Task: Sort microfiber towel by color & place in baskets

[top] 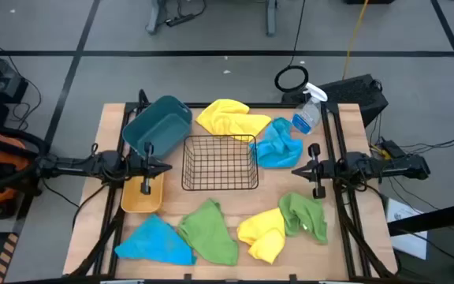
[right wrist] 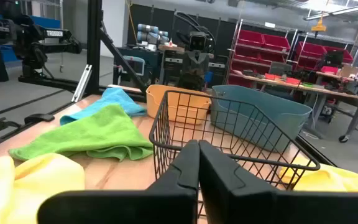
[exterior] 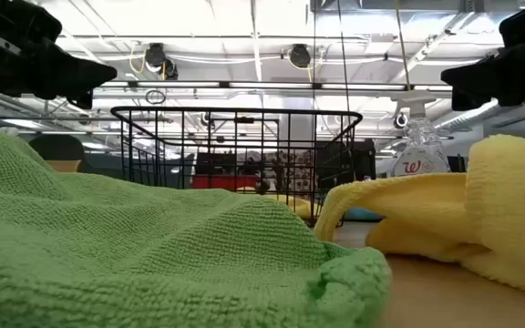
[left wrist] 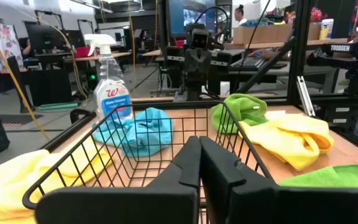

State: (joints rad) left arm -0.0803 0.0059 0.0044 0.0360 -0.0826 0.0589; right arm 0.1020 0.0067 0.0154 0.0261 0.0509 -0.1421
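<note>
Towels, crumpled green (top: pixel 210 230), yellow (top: pixel 228 117), blue (top: pixel 278 144), around wire basket (top: pixel 220 162); left tool (top: pixel 164 166), right tool (top: pixel 298 170) closed, empty

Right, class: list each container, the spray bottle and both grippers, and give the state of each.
Teal tub: tilted, empty.
Black wire basket: upright, empty.
Yellow-orange bin: upright, empty.
Spray bottle: standing upright in the high view.
Left gripper: shut, holding nothing.
Right gripper: shut, holding nothing.
</note>
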